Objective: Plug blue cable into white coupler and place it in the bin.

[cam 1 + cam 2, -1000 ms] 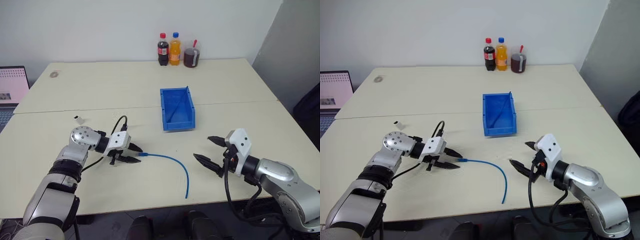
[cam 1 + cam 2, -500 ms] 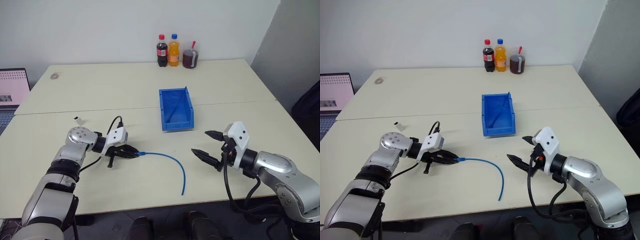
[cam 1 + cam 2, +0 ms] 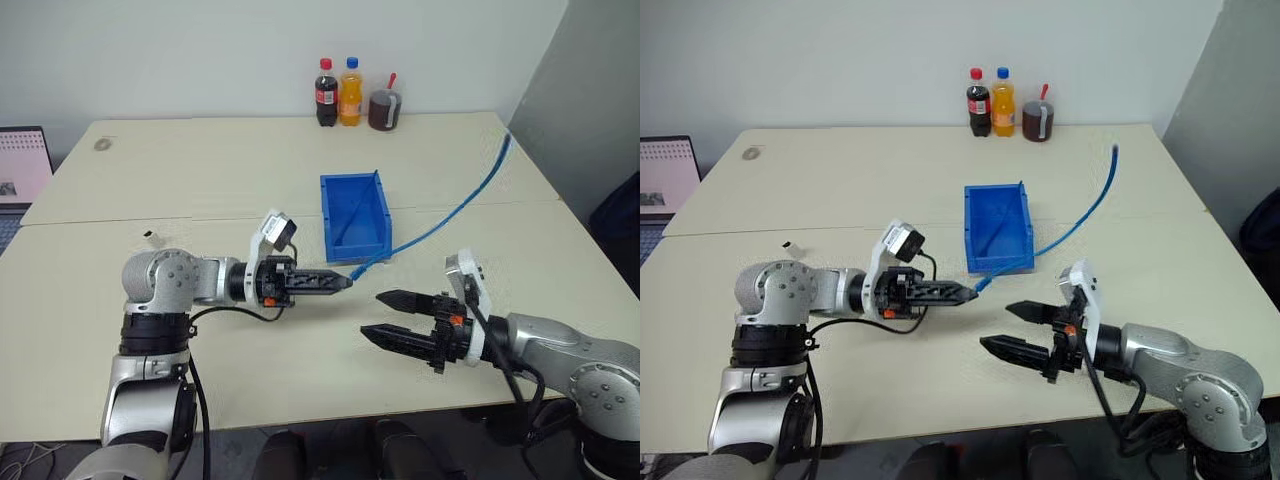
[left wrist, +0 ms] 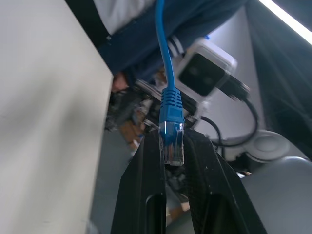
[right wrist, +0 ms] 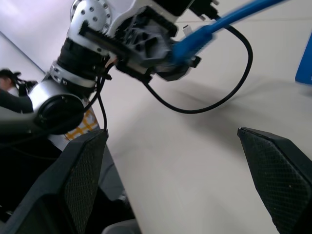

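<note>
The left gripper (image 3: 343, 283) has its fingers clamped on the clear plug end of the blue cable (image 3: 450, 216), held above the desk (image 3: 200, 180) just near of the bin (image 3: 352, 216). The cable rises away to the far right. The right gripper (image 3: 378, 315) hovers close by, fingers wide apart and empty. The white coupler (image 3: 148, 236) lies far left.

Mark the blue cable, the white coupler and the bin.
blue cable (image 3: 447, 219): left eye view, raised mid-length.
white coupler (image 3: 149, 236): left eye view, its body.
bin (image 3: 331, 219): left eye view, left wall.
</note>
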Robot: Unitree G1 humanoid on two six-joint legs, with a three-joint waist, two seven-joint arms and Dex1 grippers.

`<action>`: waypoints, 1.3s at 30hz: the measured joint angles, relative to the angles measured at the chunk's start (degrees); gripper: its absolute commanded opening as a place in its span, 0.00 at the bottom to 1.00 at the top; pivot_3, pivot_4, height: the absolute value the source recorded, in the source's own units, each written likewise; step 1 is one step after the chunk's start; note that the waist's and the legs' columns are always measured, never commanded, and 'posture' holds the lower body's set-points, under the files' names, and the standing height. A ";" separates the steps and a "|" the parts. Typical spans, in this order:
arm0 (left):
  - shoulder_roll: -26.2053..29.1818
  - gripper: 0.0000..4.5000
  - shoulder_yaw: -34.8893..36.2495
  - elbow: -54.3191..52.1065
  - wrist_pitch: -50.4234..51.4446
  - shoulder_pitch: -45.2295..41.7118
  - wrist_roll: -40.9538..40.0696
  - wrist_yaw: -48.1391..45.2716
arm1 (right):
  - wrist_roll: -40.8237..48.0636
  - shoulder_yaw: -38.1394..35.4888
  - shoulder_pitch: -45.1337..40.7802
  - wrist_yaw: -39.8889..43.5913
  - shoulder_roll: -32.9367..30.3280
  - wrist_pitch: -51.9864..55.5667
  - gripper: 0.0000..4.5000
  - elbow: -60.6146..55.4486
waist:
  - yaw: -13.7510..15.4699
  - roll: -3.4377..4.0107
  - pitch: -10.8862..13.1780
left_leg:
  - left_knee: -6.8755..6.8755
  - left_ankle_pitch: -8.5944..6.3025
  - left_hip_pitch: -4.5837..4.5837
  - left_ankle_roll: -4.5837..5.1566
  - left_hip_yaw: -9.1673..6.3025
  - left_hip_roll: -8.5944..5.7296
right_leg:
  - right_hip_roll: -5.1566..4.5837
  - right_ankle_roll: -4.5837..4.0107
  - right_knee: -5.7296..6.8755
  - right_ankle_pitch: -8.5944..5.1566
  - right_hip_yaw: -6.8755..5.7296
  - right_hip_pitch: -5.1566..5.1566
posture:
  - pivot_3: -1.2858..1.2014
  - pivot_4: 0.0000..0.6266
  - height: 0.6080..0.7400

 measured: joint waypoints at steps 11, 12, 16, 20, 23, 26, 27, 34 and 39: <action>1.47 0.05 0.93 -1.24 0.27 5.72 -27.82 22.62 | 27.65 2.45 -3.90 -14.64 -3.16 -3.11 1.00 5.25 | 0.21 -0.14 0.15 | 0.07 0.02 0.22 -0.01 0.15 -0.20 | -0.11 0.15 -0.06 0.11 0.22 0.18 | 0.52 0.24 1.00; 1.50 0.05 0.93 -0.84 0.22 5.76 -29.48 24.26 | 28.67 3.18 -4.07 -15.31 -3.70 -3.79 1.00 5.18 | 0.24 -0.14 0.15 | 0.06 0.02 0.20 -0.01 0.16 -0.31 | -0.13 0.16 -0.08 0.11 0.22 0.17 | 0.52 0.24 1.00; 2.04 0.05 0.19 -0.62 -0.73 6.47 -35.65 29.30 | 29.95 5.20 -4.15 -16.60 -4.69 -5.36 1.00 5.18 | 0.29 -0.16 0.16 | 0.01 0.01 0.17 -0.02 0.13 -0.36 | -0.14 0.15 -0.11 0.09 0.21 0.14 | 0.52 0.24 1.00; 3.35 0.05 -2.16 -0.65 -2.92 8.03 -41.34 33.22 | 29.94 6.62 -4.44 -17.17 -4.98 -6.87 0.86 5.24 | 0.30 -0.16 0.16 | 0.01 0.01 0.18 -0.02 0.13 -0.36 | -0.14 0.14 -0.10 0.08 0.22 0.13 | 0.52 0.24 1.00; 5.31 0.05 -4.59 -0.97 -5.17 9.18 -45.96 35.58 | 29.94 7.67 -5.24 -17.51 -4.95 -8.12 0.69 5.55 | 0.30 -0.18 0.18 | 0.01 0.01 0.19 -0.02 0.13 -0.35 | -0.14 0.14 -0.09 0.09 0.22 0.13 | 0.52 0.24 1.00; 6.69 0.05 -6.42 -1.10 -7.31 9.36 -49.11 37.16 | 29.88 8.32 -5.83 -17.36 -5.08 -8.72 0.55 5.60 | 0.35 -0.21 0.20 | 0.02 0.01 0.19 -0.02 0.14 -0.38 | -0.15 0.14 -0.09 0.09 0.22 0.13 | 0.52 0.24 1.00; 7.16 0.05 -7.01 -1.12 -8.03 9.36 -49.87 37.78 | 29.54 8.44 -5.83 -16.94 -5.40 -8.72 0.49 5.59 | 0.37 -0.23 0.21 | 0.02 0.01 0.18 -0.02 0.14 -0.40 | -0.16 0.14 -0.11 0.08 0.22 0.13 | 0.52 0.24 1.00; 8.92 0.05 -10.01 -1.52 -11.22 9.37 -53.53 39.34 | 28.19 8.76 -5.42 -14.86 -6.68 -9.05 0.16 5.65 | 0.37 -0.29 0.27 | -0.01 0.01 0.16 -0.02 0.15 -0.41 | -0.17 0.12 -0.15 0.07 0.22 0.12 | 0.52 0.24 1.00; 9.95 0.05 -11.03 -2.67 -12.63 9.99 -54.64 39.25 | 28.36 8.87 -5.22 -13.78 -6.67 -9.23 0.12 5.96 | 0.37 -0.35 0.33 | 0.00 0.01 0.16 -0.02 0.15 -0.41 | -0.17 0.11 -0.15 0.07 0.22 0.12 | 0.52 0.24 1.00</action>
